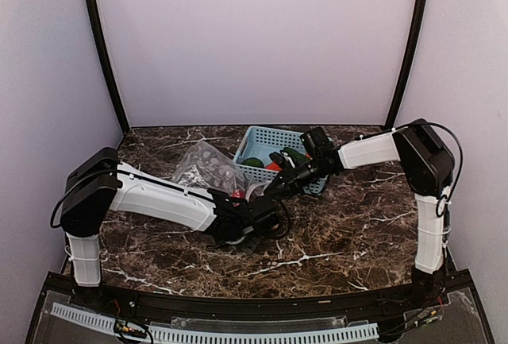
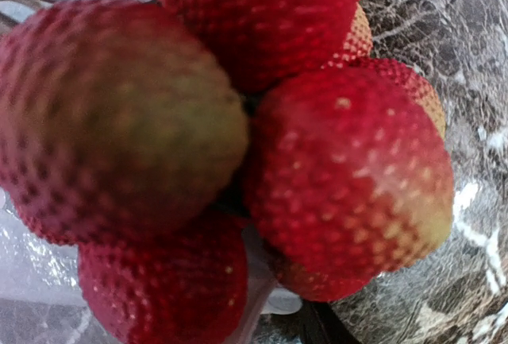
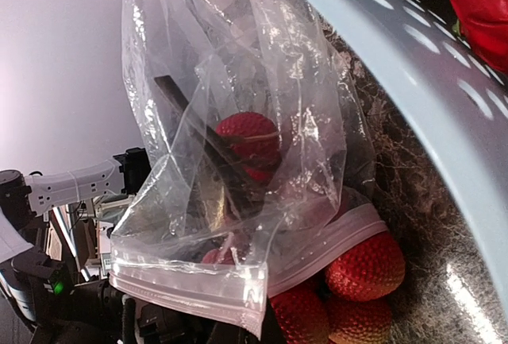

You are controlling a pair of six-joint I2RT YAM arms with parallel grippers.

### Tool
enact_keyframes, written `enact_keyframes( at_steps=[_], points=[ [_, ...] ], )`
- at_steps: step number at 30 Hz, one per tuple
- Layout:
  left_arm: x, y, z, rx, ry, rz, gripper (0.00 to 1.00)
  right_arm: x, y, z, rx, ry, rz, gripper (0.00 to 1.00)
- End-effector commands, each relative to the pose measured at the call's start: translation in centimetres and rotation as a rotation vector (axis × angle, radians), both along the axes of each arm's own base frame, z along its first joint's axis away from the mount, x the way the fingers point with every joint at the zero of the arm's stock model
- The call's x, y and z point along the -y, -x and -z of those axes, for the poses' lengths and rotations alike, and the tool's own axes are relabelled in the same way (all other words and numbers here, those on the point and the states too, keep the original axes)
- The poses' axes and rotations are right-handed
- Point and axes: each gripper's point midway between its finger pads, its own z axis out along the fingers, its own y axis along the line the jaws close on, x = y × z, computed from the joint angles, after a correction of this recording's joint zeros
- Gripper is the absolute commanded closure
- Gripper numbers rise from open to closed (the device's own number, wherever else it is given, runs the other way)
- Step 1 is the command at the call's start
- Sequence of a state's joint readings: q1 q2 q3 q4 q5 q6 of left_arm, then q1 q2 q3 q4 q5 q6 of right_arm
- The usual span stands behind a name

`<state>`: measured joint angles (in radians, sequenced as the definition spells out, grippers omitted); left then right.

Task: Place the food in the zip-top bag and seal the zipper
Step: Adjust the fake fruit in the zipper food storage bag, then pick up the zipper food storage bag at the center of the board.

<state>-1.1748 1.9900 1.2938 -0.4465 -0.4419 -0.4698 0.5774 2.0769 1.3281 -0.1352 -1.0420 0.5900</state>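
The right hand (image 1: 279, 180) pinches the zip-top bag (image 3: 238, 82) up, mouth at six o'clock in its wrist view — likely so the left hand (image 1: 262, 214), grip impossible to tell, can feed in the red ball cluster (image 2: 238, 161).

You have the basket (image 1: 262, 136) at the table's (image 1: 357, 225) rear centre, the zip-top bag (image 1: 205, 166) just left of it, and the cluster of balls (image 3: 361, 268) at the bag's mouth, partly inside.

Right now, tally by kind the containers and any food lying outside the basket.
zip-top bag: 1
basket: 1
red ball cluster: 1
Total: 3
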Motion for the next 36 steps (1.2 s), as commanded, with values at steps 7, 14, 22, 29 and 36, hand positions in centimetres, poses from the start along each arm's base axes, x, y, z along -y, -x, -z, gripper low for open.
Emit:
enact_keyframes(
  at_steps=[7, 14, 22, 29, 36],
  points=[
    [-2.1, -0.2, -7.8, 0.117, 0.055, 0.083, 0.75, 1.4, 1.6, -3.2, 0.019, -0.035, -0.030, 1.00],
    [-2.8, 0.6, -15.3, 0.213, 0.226, 0.162, 0.86, 1.7, 2.2, -7.1, 0.070, -0.089, -0.038, 0.94],
    [-4.3, 2.3, -16.0, 0.167, 0.257, 0.192, 0.80, 3.8, 2.6, -8.8, 0.307, -0.040, -0.044, 0.63],
    [-4.1, 4.4, -10.4, 0.010, 0.272, 0.179, 0.46, 5.0, 3.8, -6.5, 0.676, 0.020, -0.276, 0.60],
    [-3.3, 2.5, -9.6, 0.055, 0.324, 0.031, 0.31, 5.6, 3.2, -4.8, 0.974, 0.148, -0.305, 0.44]
  ],
)
